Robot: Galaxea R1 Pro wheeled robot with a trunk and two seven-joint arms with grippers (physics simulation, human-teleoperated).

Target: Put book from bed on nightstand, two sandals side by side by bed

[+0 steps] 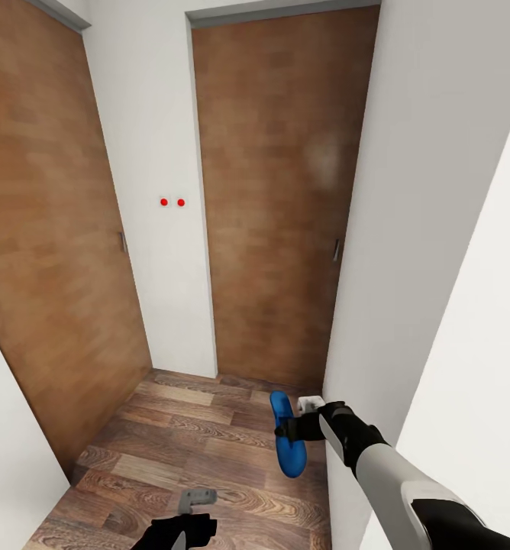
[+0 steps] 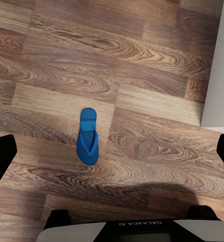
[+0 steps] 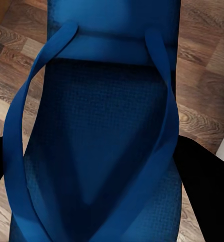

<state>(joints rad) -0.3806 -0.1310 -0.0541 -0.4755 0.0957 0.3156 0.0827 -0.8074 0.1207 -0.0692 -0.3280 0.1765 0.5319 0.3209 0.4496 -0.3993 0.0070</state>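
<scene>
Head view puts you in a narrow hallway facing two closed brown wooden doors, with white walls on both sides and a wood-plank floor underfoot, so the bedroom, bed, book and nightstand are yet to be reached. Your right claw is pinching one blue sandal, carried clear of the floor near the right-hand wall; the right wrist view looks straight onto its footbed, a finely dotted rubbery surface with smooth, slightly glossy thong straps running in a V toward the toe post. Your left claw hangs low over the floor; its dark fingers stand spread at the edges of the left wrist view with nothing between them. Below it, in that view, another blue sandal shows as a small flat flip-flop shape over the planks, not the same one held by the other arm. By my judgement the task is at an early stage: one sandal is in hand, the second is on the floor below your left claw, nothing is placed beside the bed, and the book move is untouched. The planks are matte, strongly grained, in mixed brown tones.
</scene>
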